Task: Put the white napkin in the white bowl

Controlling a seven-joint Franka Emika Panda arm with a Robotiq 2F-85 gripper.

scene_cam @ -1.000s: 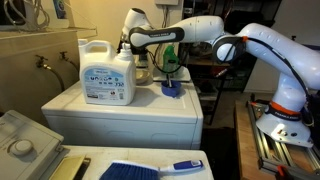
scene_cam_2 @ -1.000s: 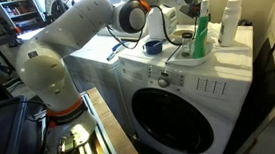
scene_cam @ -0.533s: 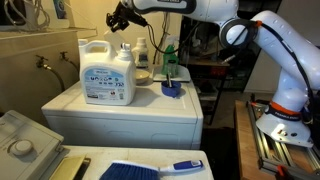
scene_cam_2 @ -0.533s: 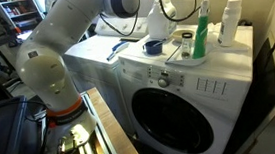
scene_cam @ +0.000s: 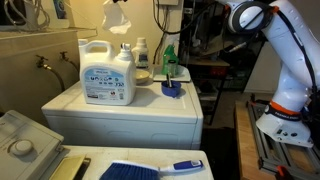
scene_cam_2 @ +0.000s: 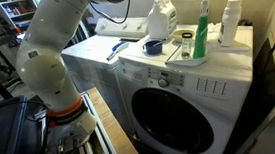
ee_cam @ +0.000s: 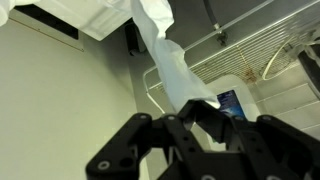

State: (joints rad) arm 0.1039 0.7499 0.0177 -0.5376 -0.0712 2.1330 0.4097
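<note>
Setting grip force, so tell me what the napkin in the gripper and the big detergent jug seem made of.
White napkin: soft paper or thin cloth, matte; it creases limply in the gripper. Detergent jug: likely moulded plastic, whitish, slight sheen, with moulded handle and printed blue label.

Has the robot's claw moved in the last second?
Yes. The gripper rose from beside the top of the detergent jug to well above it, holding the white napkin at the picture's top.

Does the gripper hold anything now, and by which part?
Yes. The gripper holds the napkin, pinched at one end; the rest hangs loose.
</note>
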